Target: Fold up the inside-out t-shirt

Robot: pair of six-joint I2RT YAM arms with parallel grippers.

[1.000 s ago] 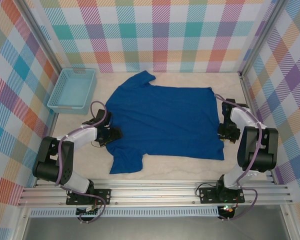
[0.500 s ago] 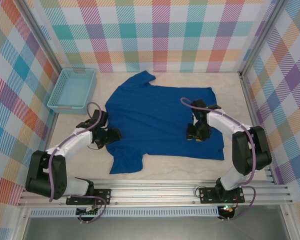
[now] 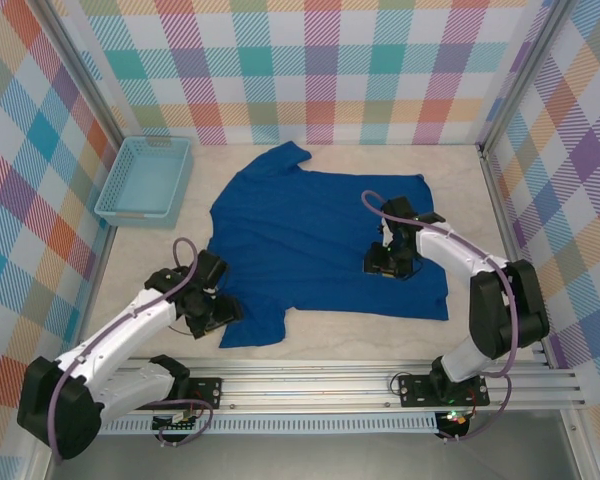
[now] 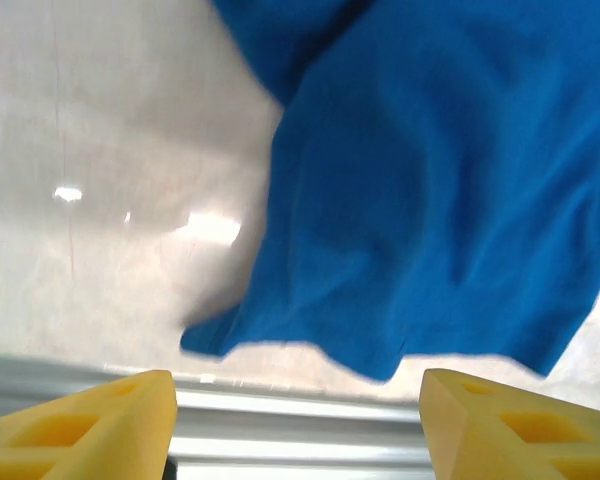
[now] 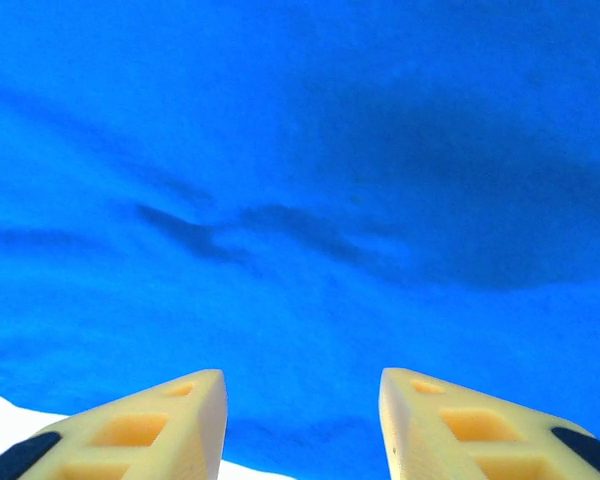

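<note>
The inside-out t-shirt [image 3: 320, 235] lies spread flat on the table, royal blue, with one sleeve toward the back and one toward the near left. My left gripper [image 3: 218, 312] sits low beside the near-left sleeve, just off its left edge. In the left wrist view the sleeve [image 4: 420, 190] lies ahead of the open left gripper [image 4: 298, 400], whose yellow fingers [image 4: 110, 425] have nothing between them. My right gripper [image 3: 382, 264] hovers over the right part of the shirt. It is open [image 5: 302, 395] above smooth blue cloth [image 5: 310, 180], holding nothing.
A light blue mesh basket [image 3: 145, 180] stands at the back left of the table. An aluminium rail [image 3: 310, 385] runs along the near edge, close behind the left gripper. Checked walls close in the back and both sides.
My left gripper has drawn back from the shirt's left edge toward the near-left sleeve. My right gripper has swung left from the shirt's right edge to above the cloth.
</note>
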